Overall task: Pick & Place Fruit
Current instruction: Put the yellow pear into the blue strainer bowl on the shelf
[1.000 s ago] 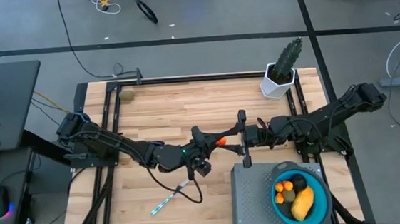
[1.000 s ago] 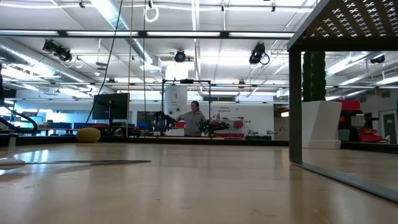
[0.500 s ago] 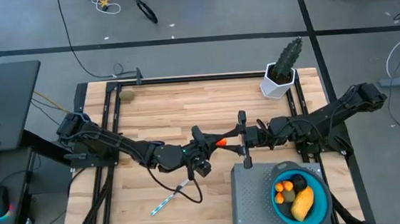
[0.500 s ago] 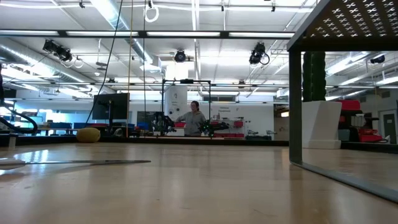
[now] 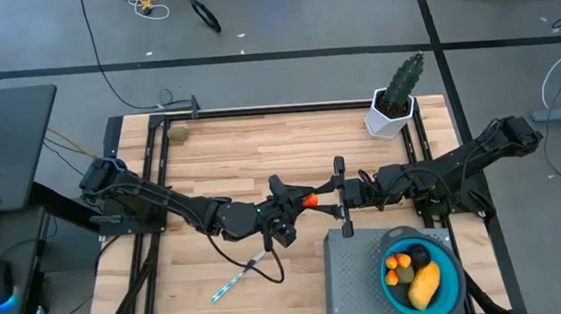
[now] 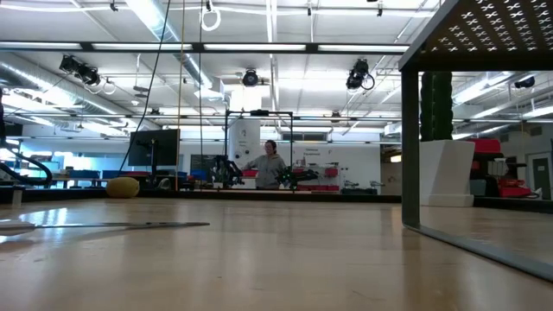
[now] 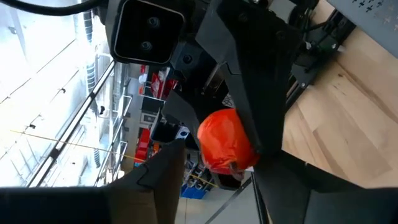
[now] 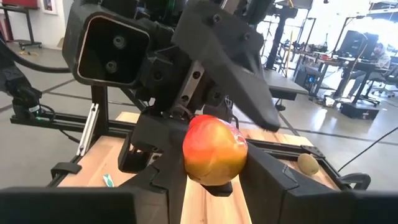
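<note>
Red and yellow, a small round fruit [image 5: 309, 199] sits right between the two grippers over the middle of the wooden table [image 5: 240, 155]. The left gripper [image 5: 294, 198] reaches in from the left side and the right gripper [image 5: 330, 196] reaches in from the right side, and they meet tip to tip. In the right wrist view the fruit [image 8: 214, 150] is squeezed between that arm's two dark fingers [image 8: 267, 180], and the other arm's fingers [image 8: 233, 46] are close around it too. In the left wrist view the same fruit [image 7: 227, 141] looks orange-red and is pressed against a dark finger [image 7: 261, 74]. The right gripper is closed down to the width of the fruit and carries it, while the left one is opening.

More fruit lies in a blue bowl [image 5: 449, 282] at the near right corner of the table: a yellow long one [image 5: 424, 286], a black ball [image 5: 420, 256], an olive-brown one [image 5: 406, 276] and tiny orange ones [image 5: 398, 263]. The bowl is on top of a grey metal stand [image 5: 355, 276]. One more olive-brown fruit [image 5: 176, 134] lies alone near the far left corner.

A green cactus in a white pot [image 5: 394, 103] stands near the far right corner. A thin white and blue stick [image 5: 233, 280] lies near the front edge, under the left arm.

In the low view, a person [image 6: 271, 164] stands far back in the room.
</note>
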`<state>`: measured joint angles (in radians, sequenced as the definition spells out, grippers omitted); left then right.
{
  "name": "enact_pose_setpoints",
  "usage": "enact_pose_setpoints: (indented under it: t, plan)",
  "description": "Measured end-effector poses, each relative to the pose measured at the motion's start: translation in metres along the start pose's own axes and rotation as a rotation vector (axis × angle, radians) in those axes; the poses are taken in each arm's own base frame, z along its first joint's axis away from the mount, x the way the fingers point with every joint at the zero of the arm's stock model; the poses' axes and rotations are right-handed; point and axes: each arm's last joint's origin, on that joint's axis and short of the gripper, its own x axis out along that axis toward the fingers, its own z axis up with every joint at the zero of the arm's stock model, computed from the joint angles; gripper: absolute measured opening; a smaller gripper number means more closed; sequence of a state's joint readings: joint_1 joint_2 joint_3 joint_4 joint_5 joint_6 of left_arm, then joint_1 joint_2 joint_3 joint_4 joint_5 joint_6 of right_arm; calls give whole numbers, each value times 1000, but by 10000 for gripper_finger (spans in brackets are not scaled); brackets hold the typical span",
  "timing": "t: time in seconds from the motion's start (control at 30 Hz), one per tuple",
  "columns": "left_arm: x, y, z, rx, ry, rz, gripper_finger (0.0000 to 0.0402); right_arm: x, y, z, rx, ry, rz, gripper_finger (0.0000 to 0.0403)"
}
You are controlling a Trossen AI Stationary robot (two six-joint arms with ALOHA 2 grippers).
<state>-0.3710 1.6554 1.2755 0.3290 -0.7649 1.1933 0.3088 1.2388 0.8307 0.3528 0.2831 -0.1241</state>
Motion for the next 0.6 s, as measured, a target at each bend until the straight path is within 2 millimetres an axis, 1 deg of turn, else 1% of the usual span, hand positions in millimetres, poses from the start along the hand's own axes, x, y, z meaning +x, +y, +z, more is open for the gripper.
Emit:
enact_pose_setpoints:
  t: [0.27, 0.6]
  plan:
    - [2, 1, -2, -12, 13, 5, 230, 0, 0, -1, -3, 15, -1, 134]
    - [2, 1, -3, -31, 31, 12, 243, -1, 0, -1, -12, 17, -2, 134]
